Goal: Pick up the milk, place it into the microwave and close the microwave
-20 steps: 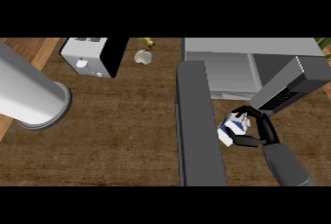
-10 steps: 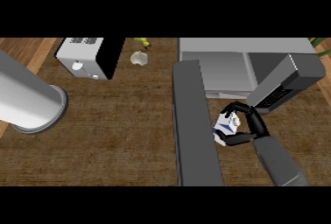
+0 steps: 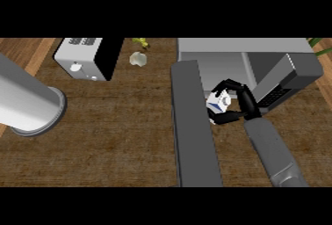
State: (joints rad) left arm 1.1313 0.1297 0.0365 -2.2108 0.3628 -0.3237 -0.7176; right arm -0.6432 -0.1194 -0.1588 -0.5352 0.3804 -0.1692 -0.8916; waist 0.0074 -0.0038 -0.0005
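Observation:
The milk [image 3: 218, 102], a small white carton with blue print, is held off the wooden counter [image 3: 117, 149] by my right hand [image 3: 246, 102], whose black fingers and thumb curl round it. Hand and carton hover just in front of the open microwave [image 3: 220, 48] at the back right, near the mouth of its grey cavity [image 3: 217, 70]. The microwave's door [image 3: 193, 132] stands swung open as a long grey slab to the left of my hand. The dark keypad panel [image 3: 280, 93] lies right of my hand. No left hand shows.
A white and black toaster [image 3: 83, 57] stands at the back left. A small pale object with a green top [image 3: 137, 57] sits beside it. A big grey cylinder [image 3: 26, 99] fills the left edge. Green leaves [image 3: 319, 42] poke in at the far right.
My right hand has carried the milk away from me, up towards the microwave's opening. The door stays open.

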